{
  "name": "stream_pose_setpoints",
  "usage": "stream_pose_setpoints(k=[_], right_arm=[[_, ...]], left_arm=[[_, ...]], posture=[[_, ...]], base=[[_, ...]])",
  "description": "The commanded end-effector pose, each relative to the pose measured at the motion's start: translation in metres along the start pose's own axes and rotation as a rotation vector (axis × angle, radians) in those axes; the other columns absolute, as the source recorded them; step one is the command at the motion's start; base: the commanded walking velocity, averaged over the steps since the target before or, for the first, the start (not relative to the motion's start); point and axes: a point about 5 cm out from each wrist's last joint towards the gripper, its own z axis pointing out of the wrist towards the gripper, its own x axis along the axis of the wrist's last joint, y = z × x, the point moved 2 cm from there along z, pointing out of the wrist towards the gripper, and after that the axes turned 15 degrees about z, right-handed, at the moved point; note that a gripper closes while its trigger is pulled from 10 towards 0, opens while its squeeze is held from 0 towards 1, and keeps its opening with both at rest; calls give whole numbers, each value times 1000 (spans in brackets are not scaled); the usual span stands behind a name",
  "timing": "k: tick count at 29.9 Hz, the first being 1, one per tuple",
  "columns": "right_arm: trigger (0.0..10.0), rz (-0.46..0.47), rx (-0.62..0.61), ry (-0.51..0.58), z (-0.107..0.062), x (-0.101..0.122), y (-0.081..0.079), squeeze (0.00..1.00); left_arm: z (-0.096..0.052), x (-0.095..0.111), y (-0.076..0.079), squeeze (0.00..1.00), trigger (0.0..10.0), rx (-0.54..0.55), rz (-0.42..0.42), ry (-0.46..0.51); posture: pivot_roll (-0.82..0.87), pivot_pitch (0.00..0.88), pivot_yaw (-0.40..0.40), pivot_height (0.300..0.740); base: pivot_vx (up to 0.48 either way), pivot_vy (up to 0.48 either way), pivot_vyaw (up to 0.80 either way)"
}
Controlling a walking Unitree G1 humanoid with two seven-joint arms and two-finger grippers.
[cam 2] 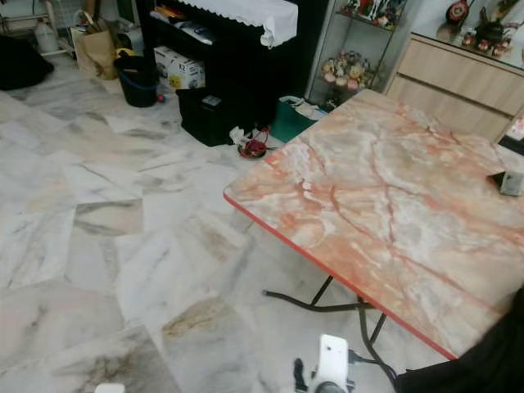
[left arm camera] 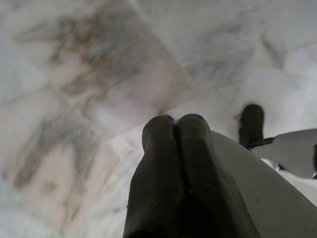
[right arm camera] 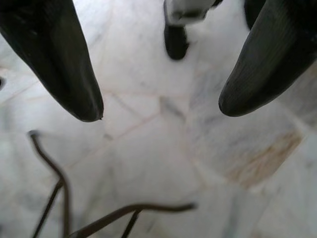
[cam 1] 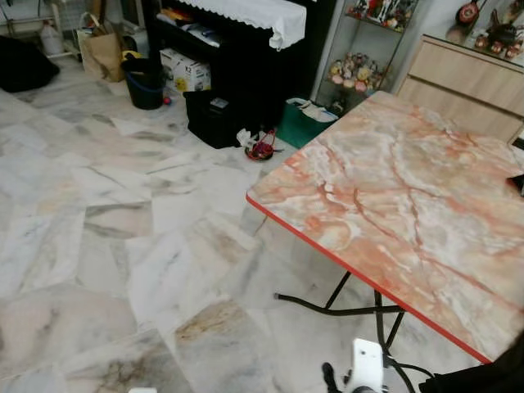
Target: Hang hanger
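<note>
Left gripper (left arm camera: 175, 130): two black fingers pressed together tip to tip, pointing down at the marble floor (left arm camera: 74, 74). Right gripper (right arm camera: 159, 111): fingers spread wide apart, bare floor showing between them, hanging above the thin dark legs of the folding table (right arm camera: 114, 215).

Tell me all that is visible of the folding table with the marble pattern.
The table stands on the pale marble-tiled floor, to the robot's front right. Its top is flat and level, with an orange-pink and white marble pattern and a thin red edge band. Underneath, thin dark metal legs cross and rest on the floor. A small dark object lies near its far right edge; what it is cannot be told. The rest of the visible top is bare.
</note>
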Motion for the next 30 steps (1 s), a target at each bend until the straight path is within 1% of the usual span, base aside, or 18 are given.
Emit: stream_pose_setpoints(k=[1,12,21,30], right_arm=[[10000,57,1,-139,-11,-42,38,0],[10000,71,5,-137,-10,-41,35,0],[10000,80,4,-137,-10,-41,34,0],[10000,79,2,-134,-10,-40,34,0]], left_arm=[[0,2,-42,0,10000,21,47,-11],[0,4,-43,0,10000,14,70,-7],[-2,-8,-44,0,10000,8,85,-40],[-3,-10,-44,0,10000,0,97,-46]], posture=[[75,0,-47,740],[69,0,-31,740],[65,0,-26,740],[59,0,-28,740]], base=[[0,0,-756],[0,0,-756],[0,0,-756],[0,0,-756]])
